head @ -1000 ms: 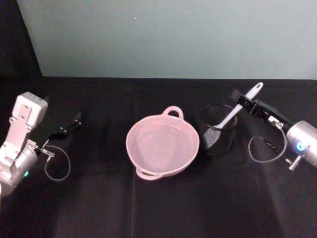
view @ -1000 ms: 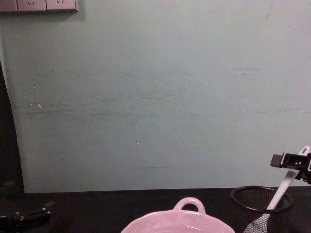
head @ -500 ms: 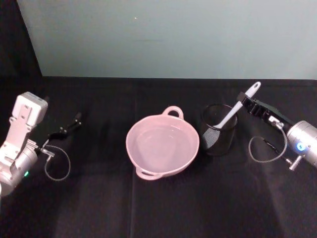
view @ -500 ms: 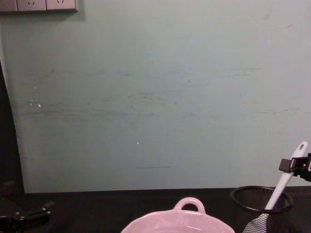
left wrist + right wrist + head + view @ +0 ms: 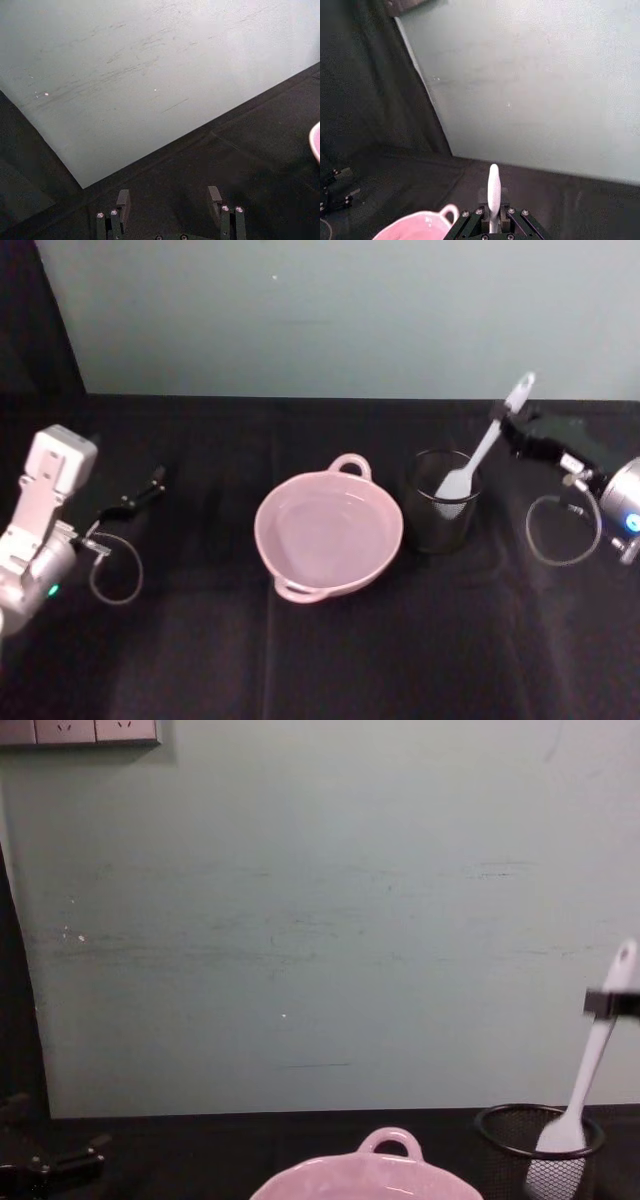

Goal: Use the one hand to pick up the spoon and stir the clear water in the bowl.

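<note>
**Spoon held at the mouth of the cup, beside the bowl**

The spoon (image 5: pixel 487 440) is white and tilted. Its head is down at the mouth of the black mesh cup (image 5: pixel 435 528), and its handle leans up toward the right and the back. In the chest view the spoon (image 5: pixel 600 1050) has its head level with the rim of the mesh cup (image 5: pixel 510 1160), partly inside it.

The right gripper (image 5: pixel 508 427) is closed on the upper part of the handle, just below the end with the hole. It reaches in from the right side of the bench (image 5: pixel 350 660). In the right wrist view the handle (image 5: pixel 493 192) sticks up between the fingers of the right gripper (image 5: pixel 492 220).

The pink bowl (image 5: pixel 272 518) sits at the middle of the bench, just left of the cup. I cannot tell whether the two touch. The cup's near wall stands between the spoon's head and the bowl. The water (image 5: pixel 335 525) shows only as a faint line inside the bowl.

The left gripper (image 5: pixel 155 480) rests low at the left of the bench, well apart from the bowl. The left wrist view shows the left gripper (image 5: pixel 168 200) with its fingers spread and nothing between them. A loop of cable (image 5: pixel 115 575) lies by it. A pale green wall (image 5: pixel 350 310) stands behind the bench.
</note>
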Motion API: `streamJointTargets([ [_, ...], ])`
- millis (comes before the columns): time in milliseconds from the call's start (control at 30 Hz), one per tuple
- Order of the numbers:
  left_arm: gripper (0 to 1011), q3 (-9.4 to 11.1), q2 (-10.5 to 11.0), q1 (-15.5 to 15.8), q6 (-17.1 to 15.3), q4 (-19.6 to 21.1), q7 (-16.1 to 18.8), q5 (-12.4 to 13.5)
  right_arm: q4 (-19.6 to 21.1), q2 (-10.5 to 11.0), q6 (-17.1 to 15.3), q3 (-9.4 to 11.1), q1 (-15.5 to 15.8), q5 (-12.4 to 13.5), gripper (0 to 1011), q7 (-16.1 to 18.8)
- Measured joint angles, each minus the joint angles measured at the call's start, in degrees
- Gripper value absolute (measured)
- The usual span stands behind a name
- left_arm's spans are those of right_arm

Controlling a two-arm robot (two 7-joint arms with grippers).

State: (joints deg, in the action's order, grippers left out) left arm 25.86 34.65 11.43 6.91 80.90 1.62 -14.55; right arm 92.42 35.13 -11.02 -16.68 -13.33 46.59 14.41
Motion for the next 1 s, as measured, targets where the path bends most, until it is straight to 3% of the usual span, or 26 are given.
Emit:
streamJointTargets([
  [167, 1011, 0.0, 0.0, 0.0, 0.0, 0.0, 0.0, 0.0, 5.0, 2.9, -1.8, 1.5, -0.6, -1.8, 112, 0.1],
  [300, 1011, 0.0, 0.0, 0.0, 0.0, 0.0, 0.0, 0.0, 7.3, 4.1, -3.6, 2.2, -2.4, -1.7, 112, 1.6],
  [467, 1011, 0.0, 0.0, 0.0, 0.0, 0.0, 0.0, 0.0, 7.8, 4.5, -5.7, 1.1, -6.3, -0.7, 112, 4.5],
  [600, 1011, 0.0, 0.0, 0.0, 0.0, 0.0, 0.0, 0.0, 6.6, 3.5, -6.9, -1.9, -10.2, 0.3, 112, 7.7],
  [767, 1011, 0.0, 0.0, 0.0, 0.0, 0.0, 0.0, 0.0, 4.5, 1.3, -5.9, -6.3, -12.6, -0.1, 112, 10.6],
  [800, 1011, 0.0, 0.0, 0.0, 0.0, 0.0, 0.0, 0.0, 3.2, 0.3, -5.1, -7.8, -13.0, -0.6, 112, 11.2],
  [900, 1011, 0.0, 0.0, 0.0, 0.0, 0.0, 0.0, 0.0, 1.0, -1.2, -3.5, -10.0, -13.3, -1.6, 113, 11.7],
  [1000, 1011, 0.0, 0.0, 0.0, 0.0, 0.0, 0.0, 0.0, -2.6, -3.1, -0.6, -12.6, -13.1, -4.4, 112, 11.8],
])
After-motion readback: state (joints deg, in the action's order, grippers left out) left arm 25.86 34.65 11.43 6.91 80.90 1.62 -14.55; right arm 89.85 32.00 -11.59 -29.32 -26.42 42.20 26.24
